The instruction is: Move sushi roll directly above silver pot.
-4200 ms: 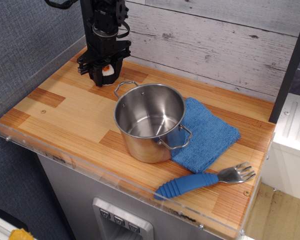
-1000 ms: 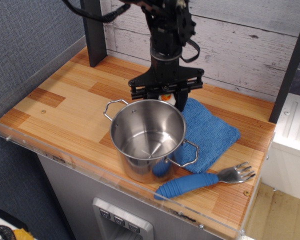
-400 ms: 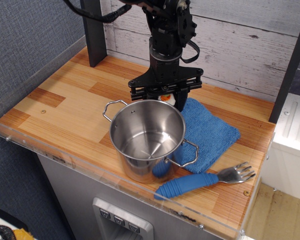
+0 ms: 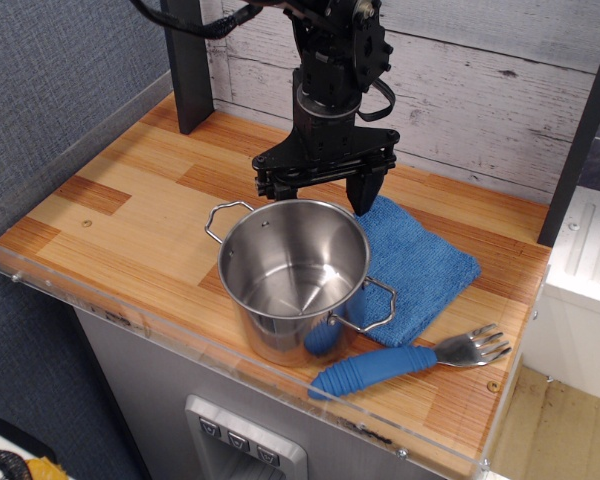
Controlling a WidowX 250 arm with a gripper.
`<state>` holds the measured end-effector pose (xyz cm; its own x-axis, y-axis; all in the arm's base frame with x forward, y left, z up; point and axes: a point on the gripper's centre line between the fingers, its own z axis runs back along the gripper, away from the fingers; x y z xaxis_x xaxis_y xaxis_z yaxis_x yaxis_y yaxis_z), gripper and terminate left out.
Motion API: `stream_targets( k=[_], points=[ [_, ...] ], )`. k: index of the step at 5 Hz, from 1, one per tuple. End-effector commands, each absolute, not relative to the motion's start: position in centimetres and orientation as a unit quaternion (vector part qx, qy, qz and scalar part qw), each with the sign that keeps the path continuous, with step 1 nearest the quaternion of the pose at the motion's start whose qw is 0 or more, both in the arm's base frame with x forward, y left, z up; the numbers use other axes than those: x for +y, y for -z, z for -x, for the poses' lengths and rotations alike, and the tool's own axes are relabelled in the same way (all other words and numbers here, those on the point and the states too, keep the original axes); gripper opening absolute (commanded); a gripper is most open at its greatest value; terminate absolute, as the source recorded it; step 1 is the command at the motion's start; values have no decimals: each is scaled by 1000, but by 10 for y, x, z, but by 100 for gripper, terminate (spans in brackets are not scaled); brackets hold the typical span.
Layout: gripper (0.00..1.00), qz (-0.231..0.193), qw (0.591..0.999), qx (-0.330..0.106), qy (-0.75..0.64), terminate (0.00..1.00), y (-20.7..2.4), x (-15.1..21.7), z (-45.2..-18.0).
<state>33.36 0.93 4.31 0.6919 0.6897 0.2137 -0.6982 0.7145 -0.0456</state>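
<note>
The silver pot (image 4: 272, 325) stands upright and empty in the middle of the wooden counter. My gripper (image 4: 322, 194) hangs just behind the pot's far rim, a little above the counter. Its two black fingers (image 4: 365, 196) are spread wide apart with nothing between them. The sushi roll does not show in this view; the spot behind the pot's far rim, under the gripper, is hidden by the pot and the gripper.
A folded blue cloth (image 4: 420, 262) lies to the right of the pot and partly under it. A fork with a blue handle (image 4: 380, 366) lies at the front right. A black post (image 4: 185, 62) stands at the back left. A clear lip (image 4: 130, 318) runs along the front edge.
The gripper has risen a little behind the pot and its fingers have opened wider. The sushi roll, seen between the fingers at the pot's far rim before, is no longer visible.
</note>
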Motion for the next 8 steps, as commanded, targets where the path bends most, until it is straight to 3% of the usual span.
stream_targets(
  k=[1,4,7,8],
  points=[
    [100,7,907,-145,-396,0,-76,20,-336],
    [100,119,860,-230,-441,0,-172,59,-344],
    [100,127,860,-243,-429,0,-179,60,-342],
    [100,127,860,-243,-429,100,-179,60,-342]
  ],
)
